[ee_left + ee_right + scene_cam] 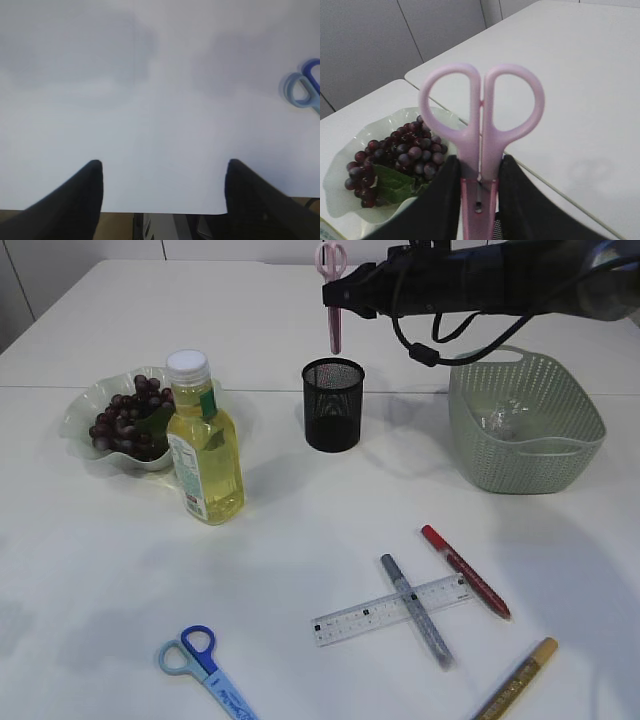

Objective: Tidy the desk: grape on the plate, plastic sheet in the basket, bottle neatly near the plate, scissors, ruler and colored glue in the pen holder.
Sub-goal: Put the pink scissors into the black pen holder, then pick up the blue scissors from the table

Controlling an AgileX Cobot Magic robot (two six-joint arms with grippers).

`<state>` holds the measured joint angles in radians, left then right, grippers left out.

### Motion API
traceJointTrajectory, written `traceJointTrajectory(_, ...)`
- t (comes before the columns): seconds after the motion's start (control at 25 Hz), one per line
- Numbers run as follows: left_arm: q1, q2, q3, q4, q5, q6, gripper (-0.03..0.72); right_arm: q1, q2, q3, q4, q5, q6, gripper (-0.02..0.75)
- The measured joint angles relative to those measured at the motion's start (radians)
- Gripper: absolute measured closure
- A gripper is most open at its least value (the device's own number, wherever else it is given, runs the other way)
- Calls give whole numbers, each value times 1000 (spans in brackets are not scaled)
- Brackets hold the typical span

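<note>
The right gripper (pixel 479 197) is clamped on the pink scissors (pixel 333 295), handles up, hanging right above the black mesh pen holder (pixel 333 405). The grapes (pixel 128 420) sit on the pale green plate (pixel 85 410), with the oil bottle (pixel 203 445) just beside it. The left gripper (pixel 162 192) hovers over bare table, jaws wide apart and empty (blue scissors (pixel 304 90) off to its side). The ruler (pixel 390 610), grey pen (pixel 416 610), red pen (pixel 465 571) and gold pen (pixel 517 680) lie near the front edge. Something clear lies in the green basket (pixel 525 455).

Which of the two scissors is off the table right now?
The pink scissors, held in the right gripper above the pen holder; the blue scissors lie on the table.
</note>
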<state>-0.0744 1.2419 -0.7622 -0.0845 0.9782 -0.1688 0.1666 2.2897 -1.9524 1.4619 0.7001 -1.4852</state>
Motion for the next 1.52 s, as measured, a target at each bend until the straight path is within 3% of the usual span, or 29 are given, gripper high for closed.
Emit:
traceJointTrajectory(0.48,0,0,0,0,1,0,137,0,110,-40,64,-28,-178,533)
traceJointTrajectory(0.76,0,0,0,0,1,0,137,0,110,-42,69,-28,-184,353)
traceJointTrajectory(0.96,0,0,0,0,1,0,137,0,108,-42,87,-30,-122,325)
traceJointTrajectory(1.08,0,0,0,0,1,0,137,0,75,-42,-51,-36,73,322)
traceJointTrajectory(1.2,0,0,0,0,1,0,137,0,-5,-42,-373,-16,438,322)
traceJointTrajectory(1.32,0,0,0,0,1,0,137,0,-111,-42,-671,118,780,327)
traceJointTrajectory(1.52,0,0,0,0,2,0,138,28,-290,-42,-958,307,1120,332)
